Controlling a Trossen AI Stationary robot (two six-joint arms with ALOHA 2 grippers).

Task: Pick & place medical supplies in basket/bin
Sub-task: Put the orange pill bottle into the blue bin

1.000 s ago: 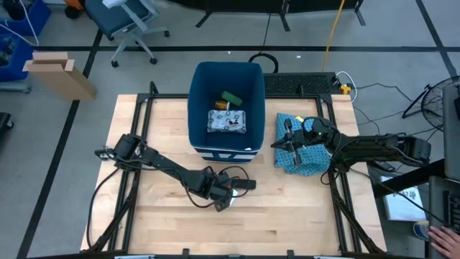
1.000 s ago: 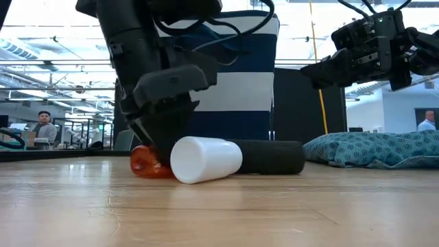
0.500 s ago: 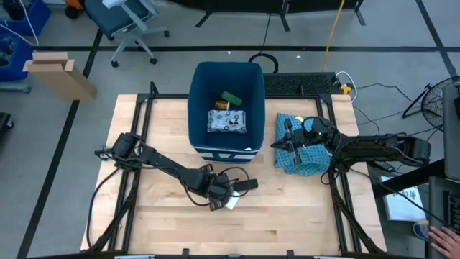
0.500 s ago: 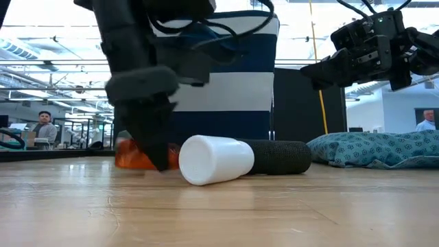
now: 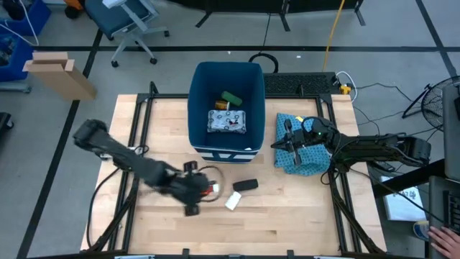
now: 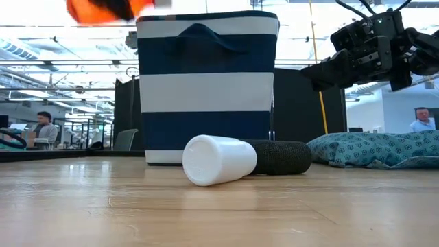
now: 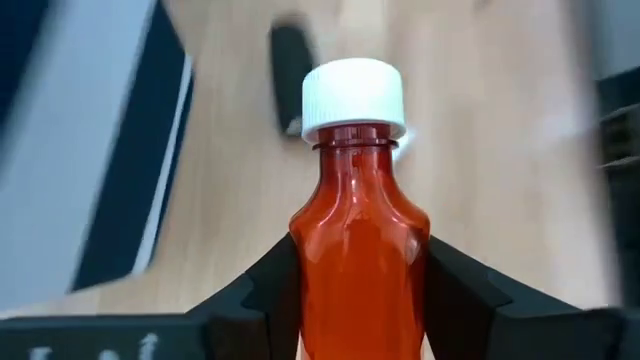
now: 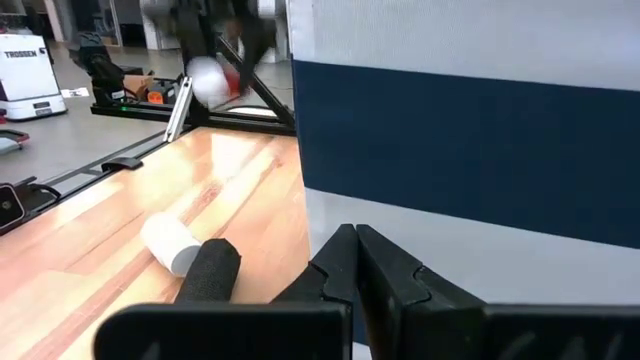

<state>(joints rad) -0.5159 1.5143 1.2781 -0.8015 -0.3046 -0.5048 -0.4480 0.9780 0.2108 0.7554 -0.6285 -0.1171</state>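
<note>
Lower left of the high view, the left gripper point(image 5: 205, 191) clamps the red bottle point(image 7: 358, 250), unlabelled; right gripper point(image 5: 287, 144) closed above the cloth point(image 5: 302, 160).

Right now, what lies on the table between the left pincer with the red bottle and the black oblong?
High view: the white tube lies between the left pincer, shut on the red bottle, and the black oblong.

There was one bin point(image 5: 226, 79) and one folded cloth point(image 5: 300, 144). Inside the bin lay one flat packet point(image 5: 227, 121), one green oblong point(image 5: 231, 97) and one small yellowish item point(image 5: 220, 106). On the table point(image 5: 287, 208) lay one white tube point(image 5: 233, 201) and one black oblong point(image 5: 246, 185). One red bottle point(image 7: 358, 255) was held aloft. Two arms were in view.
</note>
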